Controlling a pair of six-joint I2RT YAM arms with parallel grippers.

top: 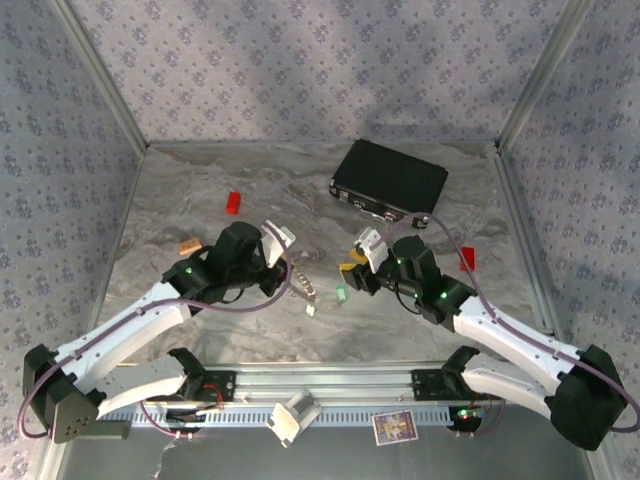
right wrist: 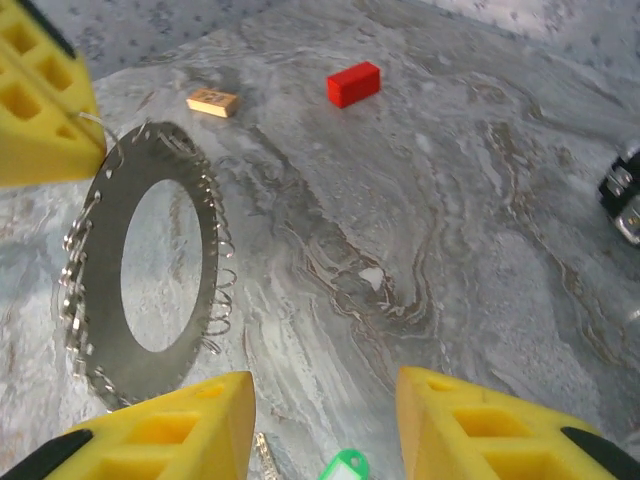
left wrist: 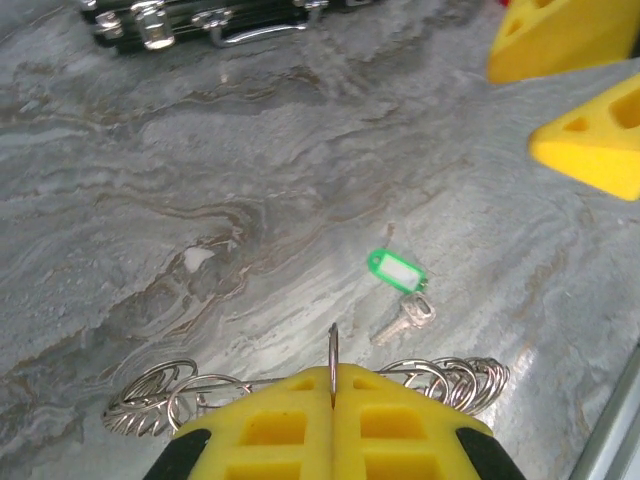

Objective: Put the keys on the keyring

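1. The left gripper (left wrist: 332, 378) had its yellow fingers pressed together on the rim of the keyring (left wrist: 445, 378). It pinched the thin metal edge-on, and the fringe of small wire loops spread out to either side of the fingers.
2. The right gripper (right wrist: 325, 420) stood roughly half open, with nothing held between its two yellow fingers.
3. From the right wrist, the keyring showed as a flat disc with a wide hole, held upright or nearly so. It was up and to the left of that gripper's fingers and apart from them. Whether its lower edge touched the table could not be told.
4. A key (left wrist: 405, 320) with a green tag lay flat on the table just beyond the left gripper's fingertips, near the ring but apart from it. In the right wrist view, the tag showed at the bottom edge between the open fingers, with nothing gripping it.
5. The tag had a white label window, and any writing on it was too small to read.
6. Farther out, an orange-tan block (right wrist: 212, 100) had dark marks on its top face that could not be read. A red block (right wrist: 353, 83) lay near it.
7. A black case (top: 390, 180) sat at the far side of the table, its silvery latches turned toward the arms.
8. A printed card (top: 395, 427) lay on the rail between the arm bases, its print too small to read.
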